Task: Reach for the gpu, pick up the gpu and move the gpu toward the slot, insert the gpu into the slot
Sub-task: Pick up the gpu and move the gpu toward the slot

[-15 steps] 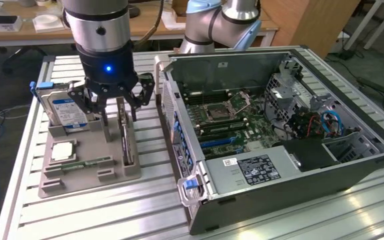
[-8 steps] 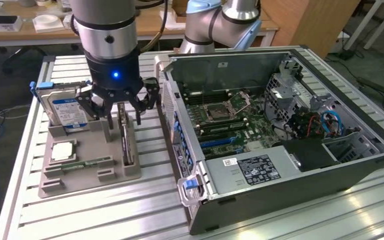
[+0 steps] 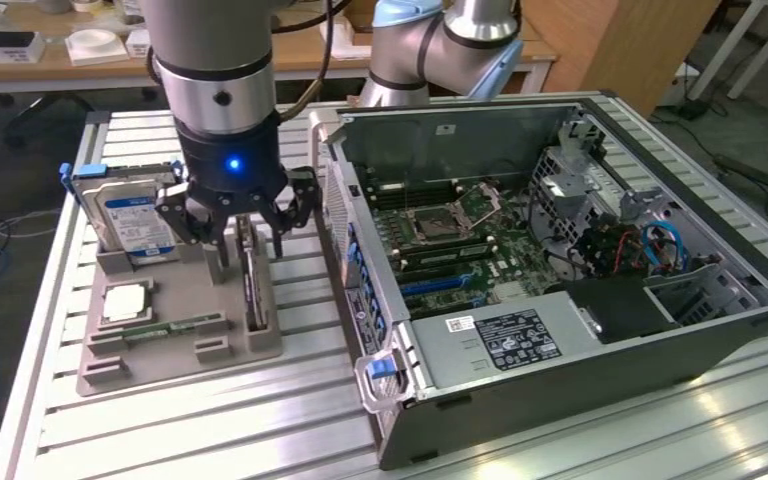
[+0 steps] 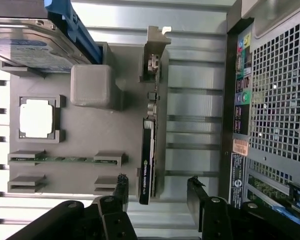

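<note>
The gpu stands on its long edge in a grey holder tray at the exterior view's left. Seen from the wrist, the gpu is a thin dark strip with a silvery bracket at one end. My gripper hangs open over the card's end away from the bracket, one finger on each side, apart from it. In the wrist view the gripper straddles that end, the card nearer one fingertip. The slot is a long blue strip on the green motherboard inside the open computer case.
The tray also holds a blue-labelled hard drive, a square processor and a thin memory stick. The case wall rises right beside the tray. The lower part of my own arm stands behind the case on the ribbed metal table.
</note>
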